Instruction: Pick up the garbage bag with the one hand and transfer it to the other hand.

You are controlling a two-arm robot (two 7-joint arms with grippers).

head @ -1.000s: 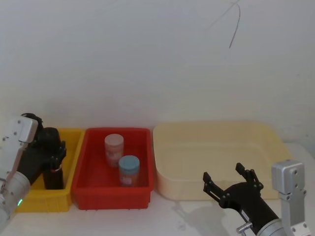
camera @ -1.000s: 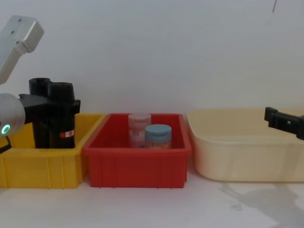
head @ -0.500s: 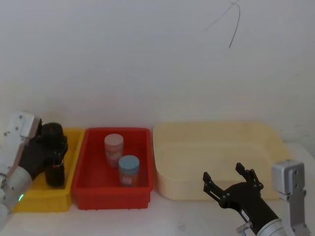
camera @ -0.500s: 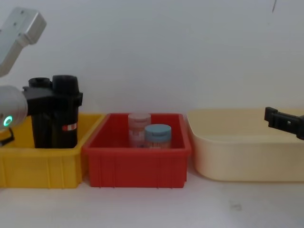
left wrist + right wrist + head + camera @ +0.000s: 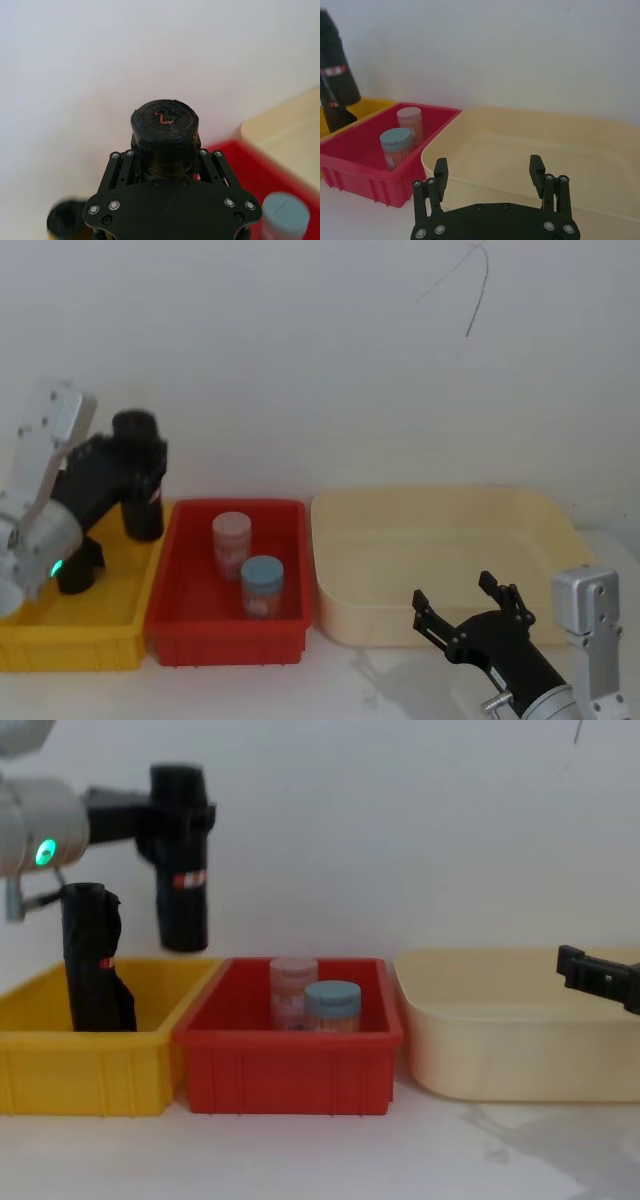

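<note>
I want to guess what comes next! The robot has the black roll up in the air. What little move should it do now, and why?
Probably carry the garbage bag sideways toward the right gripper. The left gripper is shut on it, clear above the yellow bin, while the right gripper sits open, low in front of the cream tub, well apart from the bag.

Legible text: none. Red-and-white label band on garbage bag [image 5: 182, 870]: lettering too small to read.
</note>
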